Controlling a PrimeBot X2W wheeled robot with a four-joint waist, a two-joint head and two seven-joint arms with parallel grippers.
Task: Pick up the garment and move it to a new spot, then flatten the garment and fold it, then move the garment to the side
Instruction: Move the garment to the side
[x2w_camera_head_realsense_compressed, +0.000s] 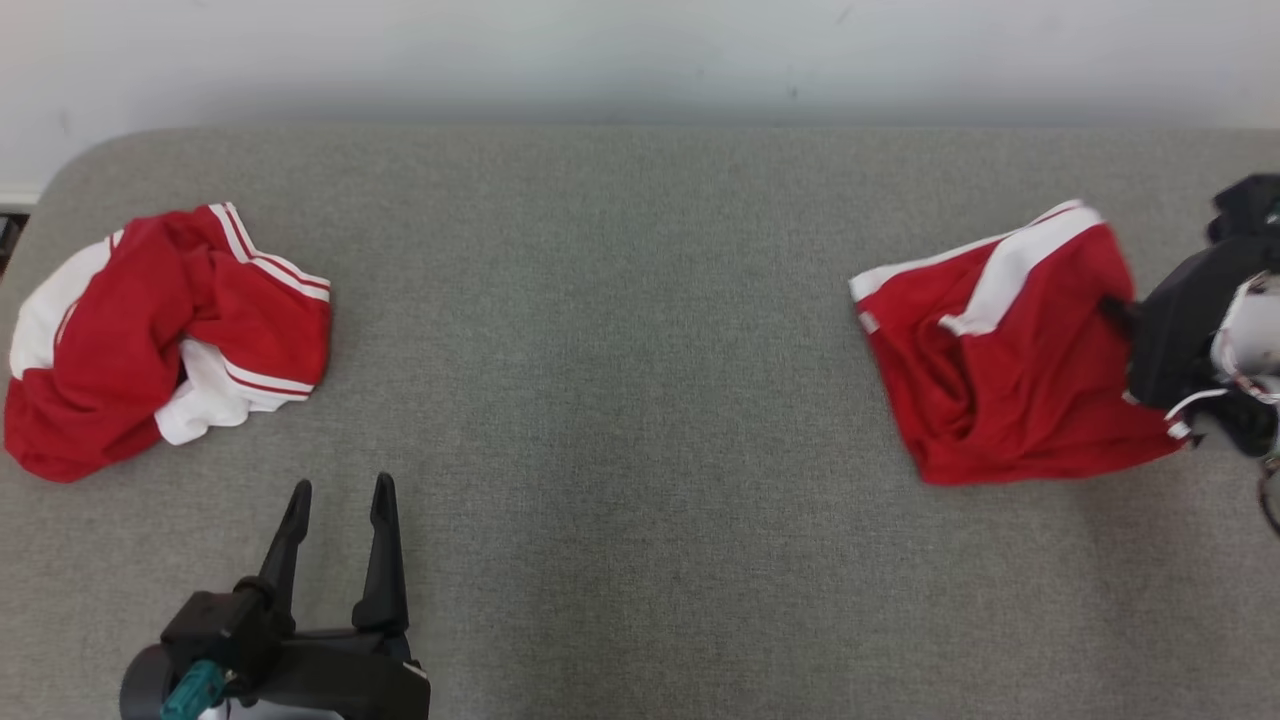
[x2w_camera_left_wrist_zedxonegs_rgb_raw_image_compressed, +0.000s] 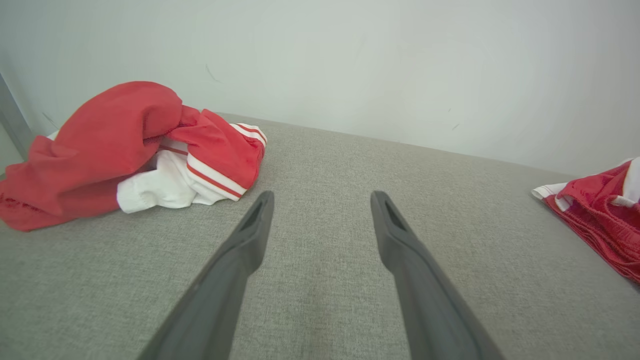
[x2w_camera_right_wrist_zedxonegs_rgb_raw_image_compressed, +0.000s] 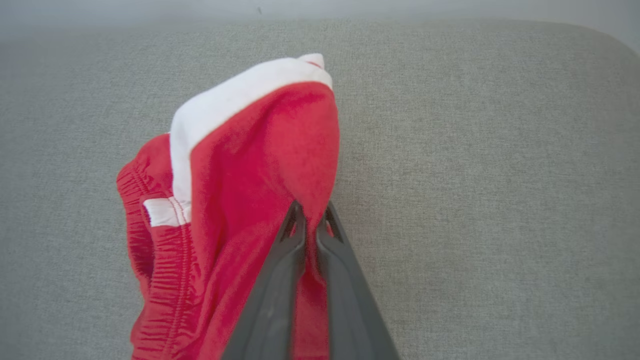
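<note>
At the left end of the grey surface (x2w_camera_head_realsense_compressed: 640, 560): a crumpled heap (x2w_camera_head_realsense_compressed: 150, 340) (x2w_camera_left_wrist_zedxonegs_rgb_raw_image_compressed: 115, 155) of red cloth with white panels and white trim striped in red. It lies bunched on the surface, with one red fold rolled over a white part.
Heap's edges: its left side reaches the surface's rounded left end; its right side stops well short of the surface's middle.
Left gripper (x2w_camera_head_realsense_compressed: 342, 485) (x2w_camera_left_wrist_zedxonegs_rgb_raw_image_compressed: 322, 200): over the near edge of the grey surface, left of its middle. The two dark fingers stand wide apart with only grey fabric between them, and point toward the far edge. It is near the crumpled heap but not touching it.
Red garment (x2w_camera_head_realsense_compressed: 1010, 370) (x2w_camera_left_wrist_zedxonegs_rgb_raw_image_compressed: 600, 215) (x2w_camera_right_wrist_zedxonegs_rgb_raw_image_compressed: 240, 190): at the right end of the grey surface, red with a broad white band and a gathered elastic hem. It is bunched, and its right side is drawn into a fold at the fingers. Whether any of it is off the surface cannot be told.
Right gripper (x2w_camera_head_realsense_compressed: 1118, 310) (x2w_camera_right_wrist_zedxonegs_rgb_raw_image_compressed: 312, 210): at the surface's right end, fingers pressed together, pinching that fold of the red garment.
Right arm's body: dark and bulky, just beyond the garment's right side.
</note>
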